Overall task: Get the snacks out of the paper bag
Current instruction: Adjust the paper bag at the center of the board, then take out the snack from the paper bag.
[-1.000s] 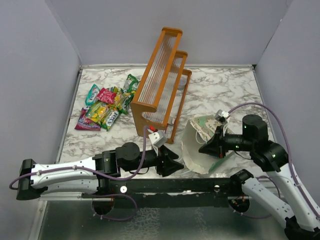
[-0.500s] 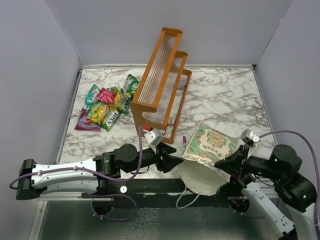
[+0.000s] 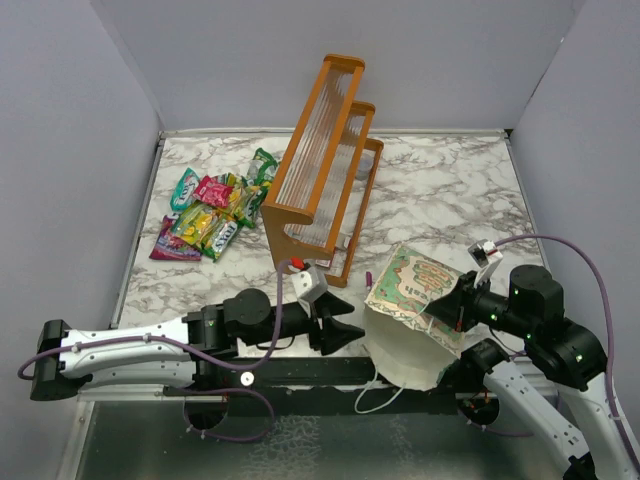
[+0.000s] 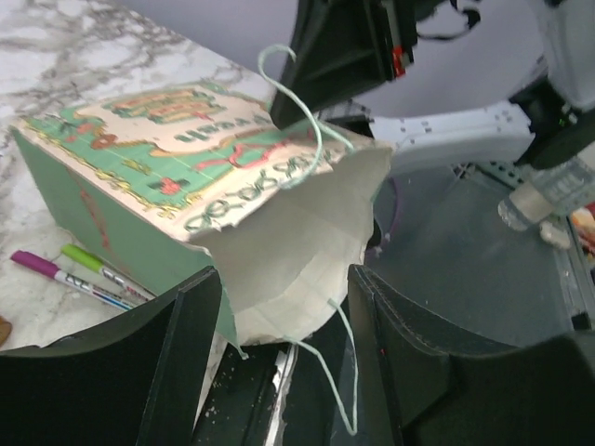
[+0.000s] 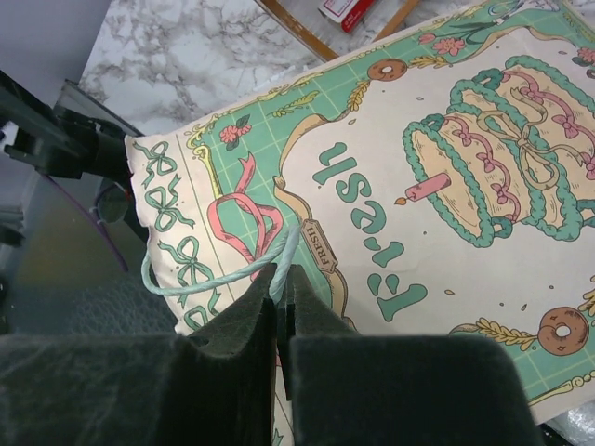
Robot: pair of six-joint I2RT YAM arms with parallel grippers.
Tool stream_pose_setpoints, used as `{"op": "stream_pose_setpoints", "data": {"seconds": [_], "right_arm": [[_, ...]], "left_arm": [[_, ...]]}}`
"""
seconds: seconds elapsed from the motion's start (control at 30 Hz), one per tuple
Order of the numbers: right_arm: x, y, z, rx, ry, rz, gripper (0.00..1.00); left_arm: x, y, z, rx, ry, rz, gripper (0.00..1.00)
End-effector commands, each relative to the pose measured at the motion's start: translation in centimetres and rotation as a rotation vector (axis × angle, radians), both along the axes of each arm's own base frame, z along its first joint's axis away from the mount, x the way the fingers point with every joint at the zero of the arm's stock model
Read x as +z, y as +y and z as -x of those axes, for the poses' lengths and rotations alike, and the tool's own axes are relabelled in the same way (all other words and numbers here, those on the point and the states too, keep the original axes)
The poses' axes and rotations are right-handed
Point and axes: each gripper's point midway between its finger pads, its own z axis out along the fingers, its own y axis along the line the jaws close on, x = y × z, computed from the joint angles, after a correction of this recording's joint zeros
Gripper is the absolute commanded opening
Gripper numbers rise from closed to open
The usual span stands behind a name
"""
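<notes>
- One second ago the paper bag (image 3: 415, 295) was held up on end. Now it lies tipped over with its picture side up, and the right arm (image 3: 530, 310) has moved round to its right side.
- The marble bench (image 3: 450, 180) has lots of bare room at the far right, behind the bag.
- An orange rack (image 3: 320, 170) stands in the middle, between the snacks and the bag.
- The bag is at the near right. Its open end sticks out past the near edge of the bench.
- The right arm's jaws are clenched tight on the bag's cord handle (image 5: 200, 279). The right wrist view shows this pinch, and it shows the cake picture up close too.
- The left arm (image 3: 150, 345) has its jaws released and spread wide, holding nothing, right at the bag's mouth. Its wrist view looks into the mouth, where the paper is cream. The deep part is hidden.
- The snacks (image 3: 210, 215) lie in a heap at the far left of the bench, well apart from the bag.
- Two pens (image 4: 84, 269), one purple and one green, lie just beside the bag. The left wrist view shows both, but the top view shows only the purple one.
</notes>
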Motion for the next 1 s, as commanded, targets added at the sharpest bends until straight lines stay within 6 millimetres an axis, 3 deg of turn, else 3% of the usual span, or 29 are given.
{"op": "stream_pose_setpoints", "data": {"seconds": [0.0, 0.13, 0.23, 0.4, 0.6, 0.83, 0.9, 0.97], "right_arm": [[4.3, 0.0, -2.3, -0.071, -0.129, -0.053, 0.02], [6.1, 0.3, -2.8, -0.056, -0.182, -0.063, 0.02], [6.7, 0.5, -2.6, -0.029, -0.196, -0.059, 0.02], [7.2, 0.4, -1.9, -0.003, -0.237, -0.069, 0.02], [6.9, 0.7, -1.2, 0.043, -0.241, -0.069, 0.02], [7.1, 1.0, -0.8, 0.082, -0.261, -0.068, 0.02], [7.4, 1.0, -0.8, 0.080, -0.272, -0.073, 0.02], [8.0, 0.9, -1.0, 0.061, -0.281, -0.087, 0.02]], "left_arm": [[0.1, -1.9, 2.9, -0.166, -0.030, 0.013, 0.58], [-1.2, -3.7, 4.8, -0.149, -0.142, 0.010, 0.53], [-3.4, -5.3, 5.2, -0.059, -0.237, -0.032, 0.45], [-6.5, -7.9, 4.0, 0.028, -0.308, -0.050, 0.31], [-8.4, -12.6, 2.6, 0.104, -0.388, -0.133, 0.27], [-10.7, -15.3, -0.3, 0.144, -0.374, -0.168, 0.22], [-11.0, -15.6, -0.5, 0.141, -0.388, -0.154, 0.22], [-12.6, -15.9, -0.5, 0.129, -0.414, -0.180, 0.22]]}}
